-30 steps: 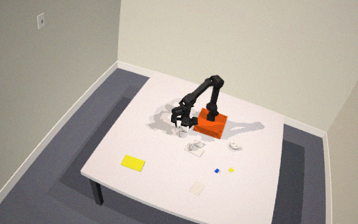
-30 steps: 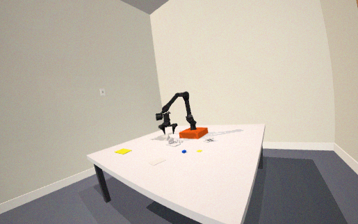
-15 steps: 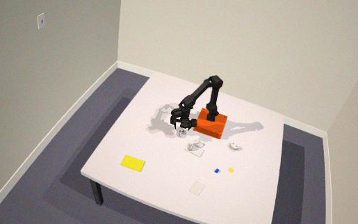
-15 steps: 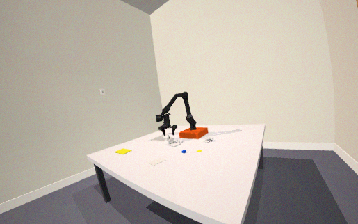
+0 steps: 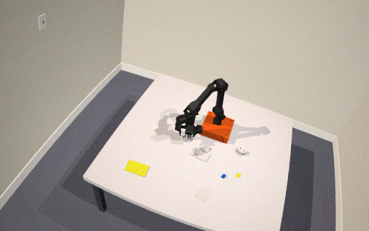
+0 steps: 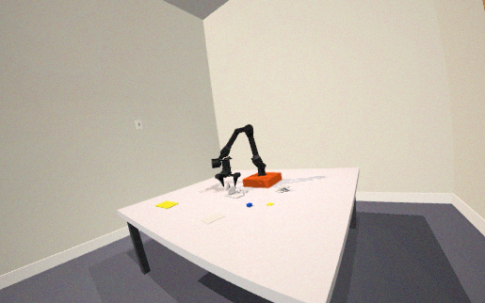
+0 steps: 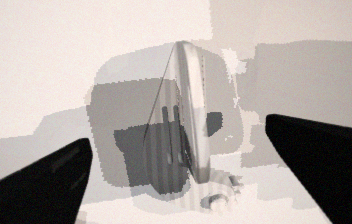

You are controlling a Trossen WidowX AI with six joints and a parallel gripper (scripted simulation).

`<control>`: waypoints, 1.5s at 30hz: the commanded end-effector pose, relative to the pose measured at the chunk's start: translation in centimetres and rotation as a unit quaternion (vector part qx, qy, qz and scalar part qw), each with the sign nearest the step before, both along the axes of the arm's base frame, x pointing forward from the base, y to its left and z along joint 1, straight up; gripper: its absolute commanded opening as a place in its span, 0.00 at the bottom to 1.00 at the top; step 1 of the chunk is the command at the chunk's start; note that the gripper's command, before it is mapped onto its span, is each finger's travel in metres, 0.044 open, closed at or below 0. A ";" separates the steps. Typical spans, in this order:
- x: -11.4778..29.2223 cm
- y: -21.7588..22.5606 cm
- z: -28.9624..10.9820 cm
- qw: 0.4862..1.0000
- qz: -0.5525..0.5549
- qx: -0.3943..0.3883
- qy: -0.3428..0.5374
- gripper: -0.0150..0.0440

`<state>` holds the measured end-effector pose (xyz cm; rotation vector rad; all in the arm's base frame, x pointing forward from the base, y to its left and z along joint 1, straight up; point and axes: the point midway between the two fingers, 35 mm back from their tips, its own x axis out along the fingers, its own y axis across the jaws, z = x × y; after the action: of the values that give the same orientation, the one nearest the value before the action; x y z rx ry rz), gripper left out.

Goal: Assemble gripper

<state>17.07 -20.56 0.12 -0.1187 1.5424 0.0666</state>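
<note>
Wrist view: the pincer [image 7: 180, 134] [image 5: 187, 135] [image 6: 230, 186] gapes wide, gripping nothing, over a pale part [image 7: 193, 115] [image 5: 188, 137] [image 6: 232, 190], probably a jaw; beyond, the likely gripper base [image 5: 205, 158] [image 6: 236, 196] sits unclosed on the counter [image 5: 165, 186] [image 6: 283, 245], meshing unreadable, housing plate presumably left to fit

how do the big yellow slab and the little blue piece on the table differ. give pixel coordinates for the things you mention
The yellow slab [image 5: 137, 168] [image 6: 167, 205] is much larger; the blue piece [image 5: 223, 176] [image 6: 250, 205] is tiny beside it. The slab is a flat, clearly oblong rectangle, while the blue piece looks compact and blocky. The slab is bright yellow, the blue piece a strong blue. Both rest on the white table [image 5: 158, 201] [image 6: 274, 245], away from the arm's jaws.
</note>
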 end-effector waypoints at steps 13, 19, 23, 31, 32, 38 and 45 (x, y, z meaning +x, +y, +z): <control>-0.2 0.3 -1.3 1.000 0.002 0.005 0.003 1.00; -0.2 0.3 -1.3 1.000 0.002 0.005 0.003 1.00; -0.2 0.3 -1.3 1.000 0.002 0.005 0.003 1.00; -0.2 0.3 -1.4 1.000 0.002 0.005 0.003 1.00; -0.2 0.3 -1.4 1.000 0.002 0.005 0.003 1.00; -0.2 0.3 -1.3 1.000 0.000 0.005 0.004 0.82; -0.2 0.3 -1.3 1.000 0.000 0.005 0.004 0.51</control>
<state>16.86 -20.30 -1.20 -0.1116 1.5495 0.0743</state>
